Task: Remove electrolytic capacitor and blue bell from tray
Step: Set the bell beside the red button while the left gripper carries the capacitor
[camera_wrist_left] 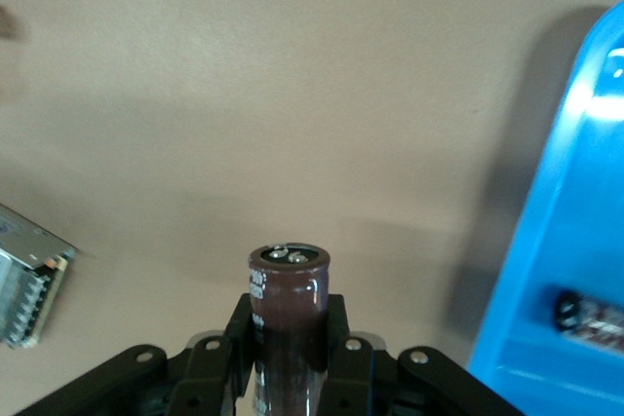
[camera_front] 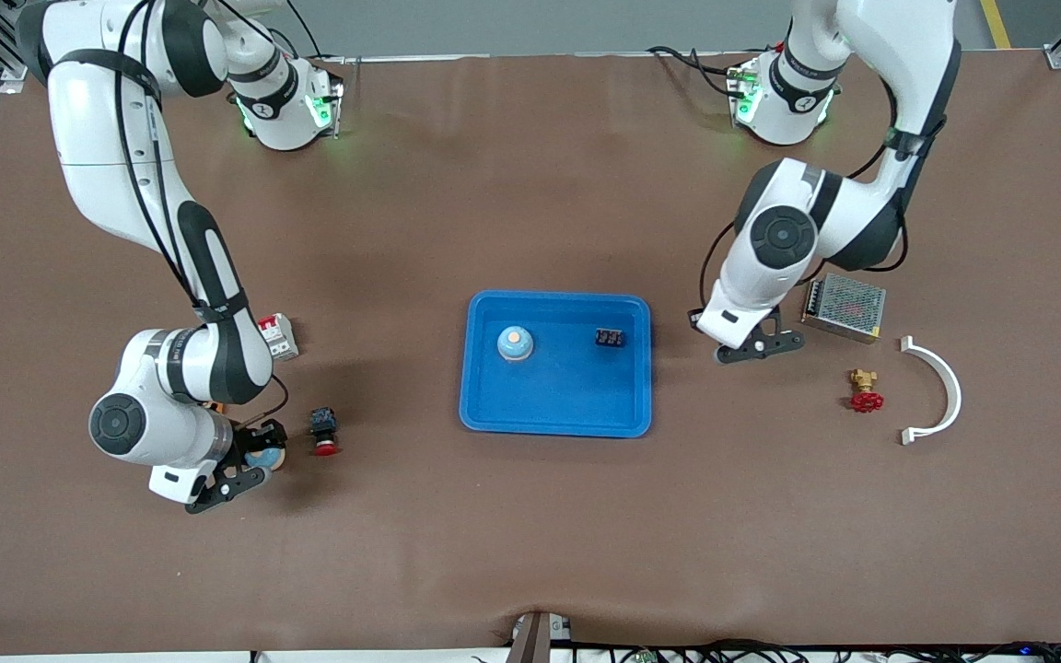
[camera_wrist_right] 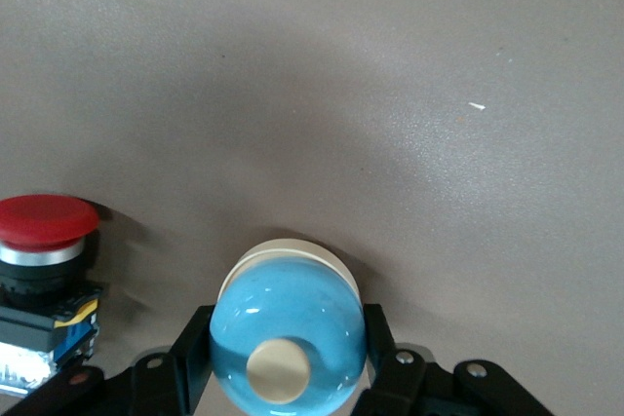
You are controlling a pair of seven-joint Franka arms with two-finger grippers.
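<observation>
I saw the tray (camera_front: 556, 419) mid-table with a bell (camera_front: 514, 343) and a small block (camera_front: 610, 338) in it. Toward the left arm's end lay a metal box (camera_front: 845, 307), with a valve (camera_front: 865, 391) and a curved bracket (camera_front: 940, 387) nearer the front camera. Toward the right arm's end sat a breaker (camera_front: 278, 335) and, nearer the camera, a push button (camera_front: 324, 431).

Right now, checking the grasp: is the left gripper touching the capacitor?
Touching: the left wrist view shows the left gripper clamped around the upright brown capacitor.
</observation>
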